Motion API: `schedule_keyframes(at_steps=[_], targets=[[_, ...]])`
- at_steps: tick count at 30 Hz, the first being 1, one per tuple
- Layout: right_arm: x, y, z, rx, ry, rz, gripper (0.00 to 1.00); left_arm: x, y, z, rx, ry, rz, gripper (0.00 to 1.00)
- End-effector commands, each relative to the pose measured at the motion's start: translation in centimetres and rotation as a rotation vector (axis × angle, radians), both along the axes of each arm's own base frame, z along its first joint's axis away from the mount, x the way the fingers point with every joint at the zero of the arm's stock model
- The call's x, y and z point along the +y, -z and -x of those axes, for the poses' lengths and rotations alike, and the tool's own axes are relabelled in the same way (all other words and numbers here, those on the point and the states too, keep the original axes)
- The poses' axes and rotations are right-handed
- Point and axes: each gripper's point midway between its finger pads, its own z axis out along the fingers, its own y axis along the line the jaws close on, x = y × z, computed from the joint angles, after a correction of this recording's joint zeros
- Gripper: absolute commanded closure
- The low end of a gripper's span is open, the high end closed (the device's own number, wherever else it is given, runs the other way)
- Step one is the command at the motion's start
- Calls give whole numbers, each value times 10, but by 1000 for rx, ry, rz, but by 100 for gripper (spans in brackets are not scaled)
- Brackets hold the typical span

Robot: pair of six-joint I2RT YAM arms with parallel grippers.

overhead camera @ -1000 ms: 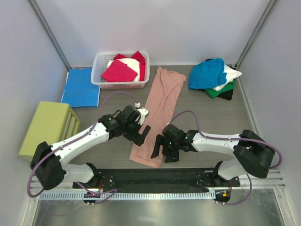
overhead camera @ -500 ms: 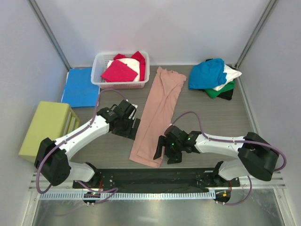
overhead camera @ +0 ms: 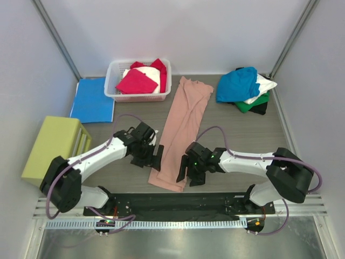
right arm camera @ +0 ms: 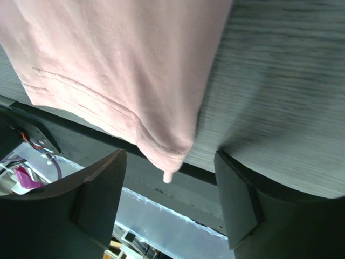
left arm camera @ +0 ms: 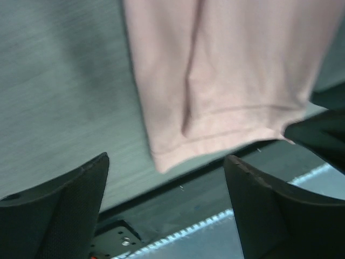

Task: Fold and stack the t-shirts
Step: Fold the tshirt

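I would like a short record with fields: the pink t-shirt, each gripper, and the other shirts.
pink t-shirt: long narrow strip, flat on the table, hem toward the arms
left gripper: open, empty, at the hem's left corner
right gripper: open, empty, at the hem's right corner
basket: far left, holds loose shirts, magenta and white
stack: far right, teal-blue shirt on top
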Motion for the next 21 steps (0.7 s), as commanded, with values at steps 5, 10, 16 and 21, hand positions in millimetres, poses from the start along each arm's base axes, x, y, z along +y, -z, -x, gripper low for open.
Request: schedule_keyframes(at_steps=[5, 10, 16, 21], targets=[[22, -4, -14, -18, -9, -37, 33, -22, -19, 23, 82, 4, 164, 50], [26, -7, -15, -19, -5, -54, 33, -21, -2, 37, 180, -14, 155, 88], [25, -12, -14, -18, 8, -70, 33, -18, 22, 44, 280, -16, 82, 90], [20, -11, -10, -14, 13, -70, 32, -16, 18, 35, 198, -21, 94, 38]])
